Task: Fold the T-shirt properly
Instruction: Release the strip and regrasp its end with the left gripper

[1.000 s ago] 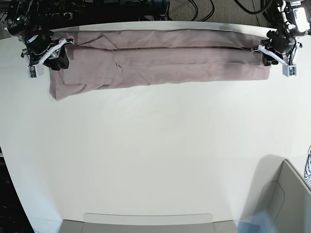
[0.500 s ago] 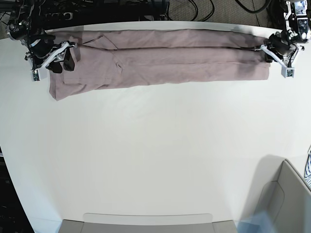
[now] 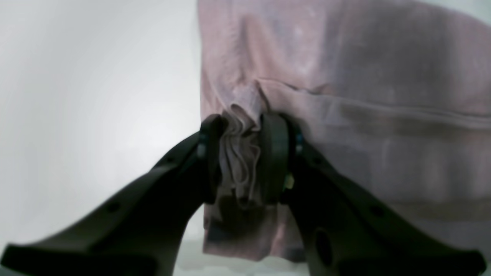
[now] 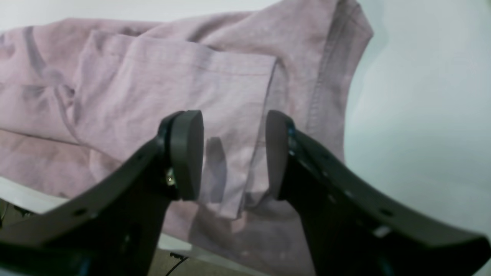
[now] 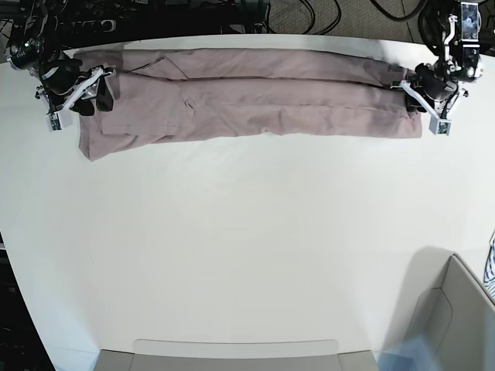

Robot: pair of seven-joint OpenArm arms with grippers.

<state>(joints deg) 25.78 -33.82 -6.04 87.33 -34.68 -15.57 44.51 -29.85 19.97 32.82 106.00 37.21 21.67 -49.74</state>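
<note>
The mauve-pink T-shirt [image 5: 263,97] lies folded into a long band along the far edge of the white table [image 5: 247,232]. My left gripper [image 5: 412,94] is at the band's right end. In the left wrist view it [image 3: 241,157] is shut on a bunched fold of the shirt's edge [image 3: 383,76]. My right gripper [image 5: 99,91] is at the band's left end. In the right wrist view it [image 4: 234,153] is open and empty, its jaws apart just above the folded sleeve [image 4: 172,76].
A grey bin [image 5: 456,325] stands at the front right corner, with a blue-and-white striped cloth [image 5: 491,270] at the right edge. A grey tray [image 5: 232,355] lies along the front edge. Cables run behind the table's far edge.
The shirt's right end has drawn slightly inward to the left with my left gripper. The right gripper has shifted a little at the left end.
</note>
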